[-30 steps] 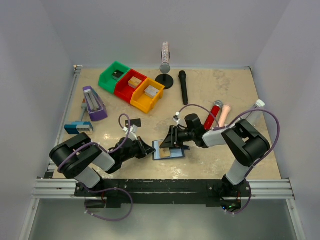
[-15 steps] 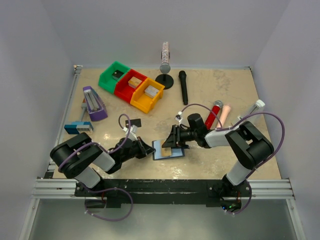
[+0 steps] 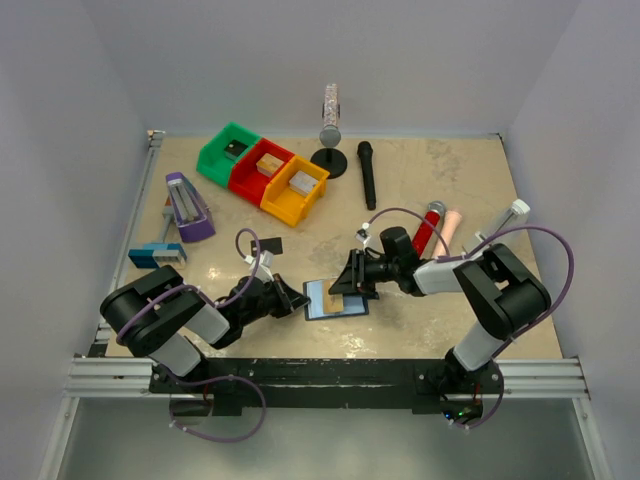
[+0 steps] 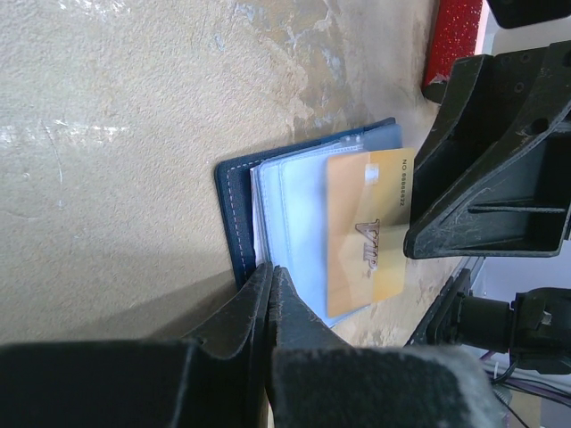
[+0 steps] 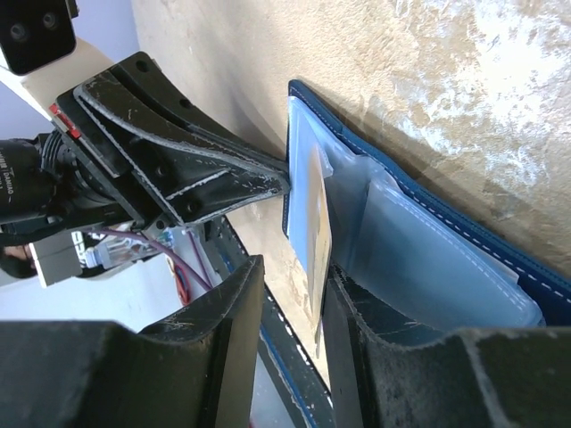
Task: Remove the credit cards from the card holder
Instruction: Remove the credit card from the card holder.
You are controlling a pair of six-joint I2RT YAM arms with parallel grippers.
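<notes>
The dark blue card holder (image 3: 328,308) lies open on the table near the front, its pale pockets facing up. In the left wrist view (image 4: 234,205) a tan-gold credit card (image 4: 366,232) sticks partly out of a pocket. My left gripper (image 3: 303,297) is shut, with its tips pressed on the holder's left edge (image 4: 270,269). My right gripper (image 3: 348,282) is open. Its jaws stand either side of the gold card (image 5: 317,223), which rests against one finger (image 5: 357,357). A small black card (image 3: 272,244) lies on the table behind my left arm. The silvery grey card is not visible.
Green (image 3: 227,152), red (image 3: 260,170) and yellow (image 3: 295,192) bins holding small blocks stand at the back left. A purple block (image 3: 187,206) and a blue-grey block (image 3: 157,255) lie at the left. A microphone stand (image 3: 330,140), a black microphone (image 3: 367,175) and a red glitter microphone (image 3: 428,228) are behind the right arm.
My right gripper has shifted slightly to the right, and the gold card shows a little further out of the holder. My left gripper has stayed on the holder's edge.
</notes>
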